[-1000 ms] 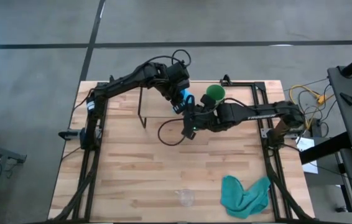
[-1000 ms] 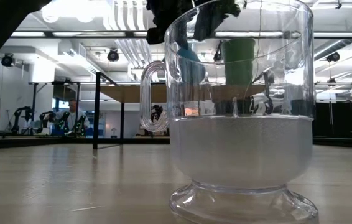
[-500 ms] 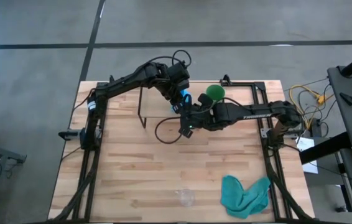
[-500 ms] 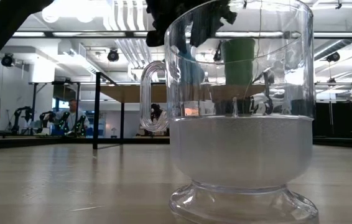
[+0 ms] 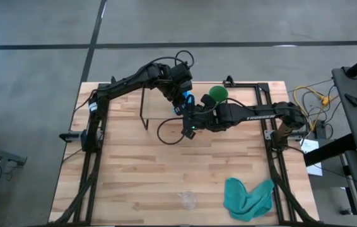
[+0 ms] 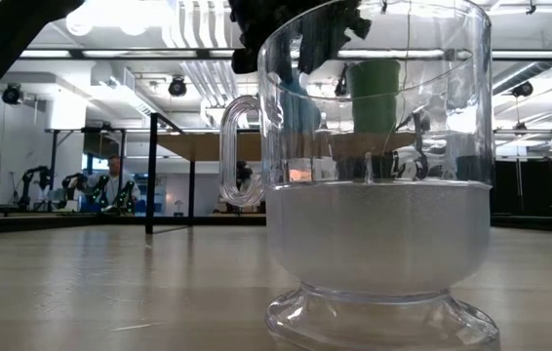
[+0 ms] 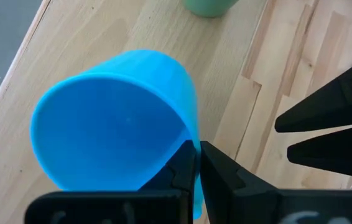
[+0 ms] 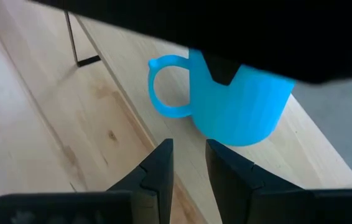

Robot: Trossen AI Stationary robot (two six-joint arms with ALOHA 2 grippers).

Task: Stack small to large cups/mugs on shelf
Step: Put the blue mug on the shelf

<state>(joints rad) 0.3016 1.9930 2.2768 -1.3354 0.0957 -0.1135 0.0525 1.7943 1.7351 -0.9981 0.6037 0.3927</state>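
The bright blue mug [image 5: 188, 99] is at the shelf [image 5: 159, 104], in my left gripper [image 5: 181, 104], which is shut on it. The mug [image 8: 238, 106] sits tilted over the light board [image 8: 120, 93]; whether its base touches the board I cannot tell. The green cup [image 5: 218, 94] stands upright on the board beside it. My right gripper [image 5: 190, 129] hovers narrowly open just on the near side of the mug, touching nothing. The clear glass cup [image 5: 188, 200] stands on its foot near the table's near edge and fills the low view [image 6: 374, 195]. My left gripper pinches the blue mug's rim [image 7: 185, 134], with one finger [image 7: 185, 168] inside the mug and the other [image 7: 216, 168] outside its wall. It comes from above, pointing down. The handle [image 8: 163, 87] sticks out sideways, away from the fingers.
A crumpled teal cloth [image 5: 248, 197] lies near the table's near right corner. The shelf's thin black legs [image 8: 79, 50] stand on the table below the board. Black frame rails run along the table's left and right sides. A dark cable on my right arm loops in the air near the gripper.
My right gripper has barely moved. My left gripper and the mug have kept their place.
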